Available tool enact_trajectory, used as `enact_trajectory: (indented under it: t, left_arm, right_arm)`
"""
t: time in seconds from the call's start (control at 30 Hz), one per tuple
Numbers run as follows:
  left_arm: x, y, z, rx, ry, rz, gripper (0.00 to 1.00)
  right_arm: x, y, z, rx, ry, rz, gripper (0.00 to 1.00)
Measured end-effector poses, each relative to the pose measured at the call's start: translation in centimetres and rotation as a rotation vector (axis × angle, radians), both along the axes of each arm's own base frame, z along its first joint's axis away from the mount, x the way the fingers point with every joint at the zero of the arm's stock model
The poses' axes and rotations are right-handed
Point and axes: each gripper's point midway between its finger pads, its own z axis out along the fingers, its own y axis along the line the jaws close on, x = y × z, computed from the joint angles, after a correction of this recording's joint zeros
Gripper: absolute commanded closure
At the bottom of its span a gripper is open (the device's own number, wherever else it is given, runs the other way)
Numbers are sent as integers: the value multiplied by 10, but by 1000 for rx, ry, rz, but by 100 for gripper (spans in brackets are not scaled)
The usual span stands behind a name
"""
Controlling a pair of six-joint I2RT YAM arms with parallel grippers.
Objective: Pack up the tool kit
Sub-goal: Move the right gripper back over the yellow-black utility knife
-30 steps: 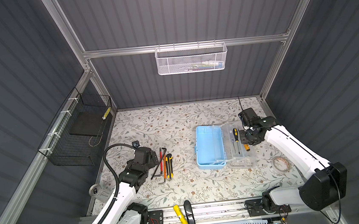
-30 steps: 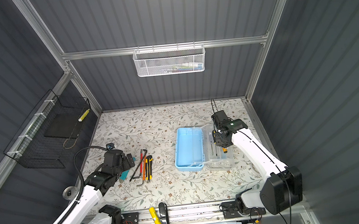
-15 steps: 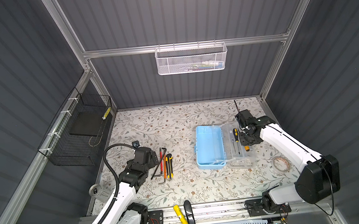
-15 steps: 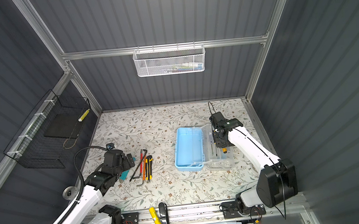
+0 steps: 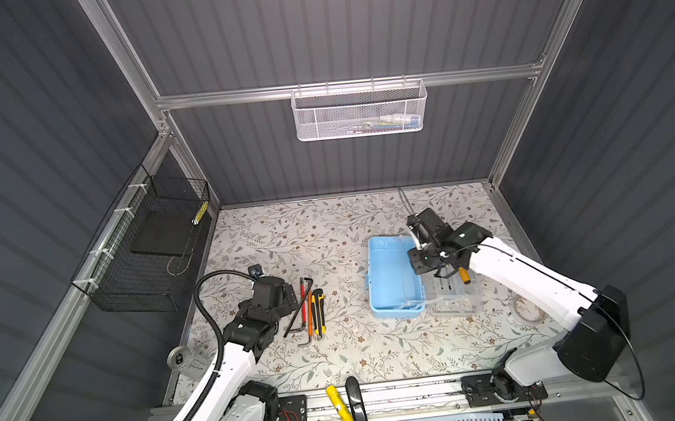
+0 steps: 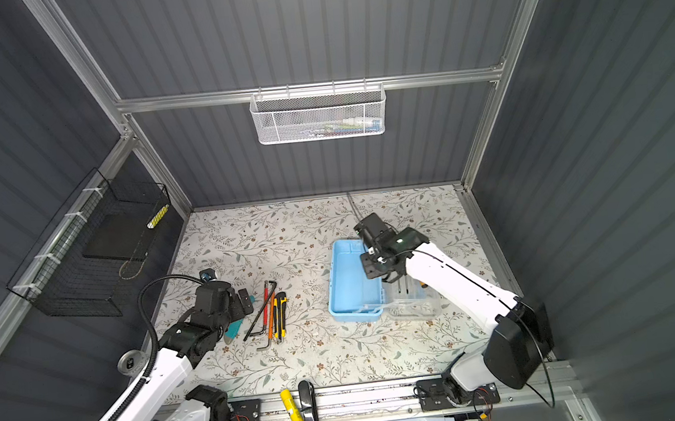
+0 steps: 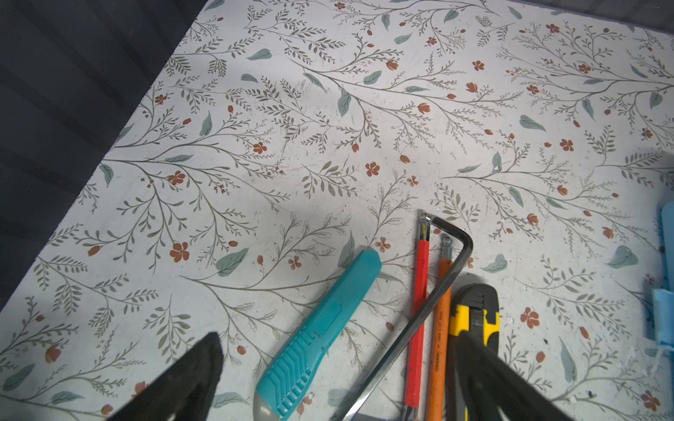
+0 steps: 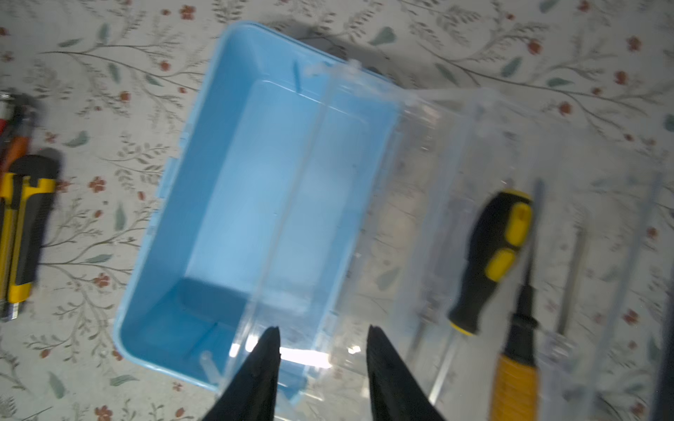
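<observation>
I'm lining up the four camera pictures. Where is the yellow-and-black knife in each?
In a top view: the knife lies left of centre, below the middle.
In a top view: again left of centre, below the middle.
Left wrist: lower right.
Right wrist: at the left edge.
Shared landmark: the blue case, seen in all four.

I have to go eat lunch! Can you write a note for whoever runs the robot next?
Left gripper: open, empty, above the teal tool.
Right gripper: open, empty, over the blue case, whose base is empty.
Done: screwdrivers lie on the open clear lid.
Left: teal tool, hex keys and yellow-black knife wait on the table; pack everything, shut the lid.
</observation>
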Motion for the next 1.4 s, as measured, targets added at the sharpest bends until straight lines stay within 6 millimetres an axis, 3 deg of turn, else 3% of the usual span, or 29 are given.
enact_trajectory:
  t: [0.1, 0.4, 0.53, 0.67, 0.8, 1.2, 1.4]
  left_arm:
    - [0, 0, 0, -1, -1, 0, 1]
    - [0, 0, 2, -4, -8, 0, 1]
    - [-1, 0, 5, -7, -18, 0, 1]
    - [-1, 0, 5, -8, -19, 0, 1]
    - [-2, 1, 4, -9, -21, 0, 0]
    - [-3, 1, 3, -8, -19, 0, 1]
    - [-3, 1, 3, -8, -19, 0, 0]
  right_arm:
    - [-2, 53, -12, 77, 6, 103, 53]
    - [-13, 186, -47, 170, 51, 317, 36]
    - [-33, 220, -79, 149, 98, 402, 29]
    - [-49, 234, -108, 119, 140, 459, 27]
    - [-50, 246, -122, 102, 149, 487, 27]
    - [-45, 248, -147, 46, 151, 489, 29]
    - [-43, 249, -147, 41, 146, 487, 29]
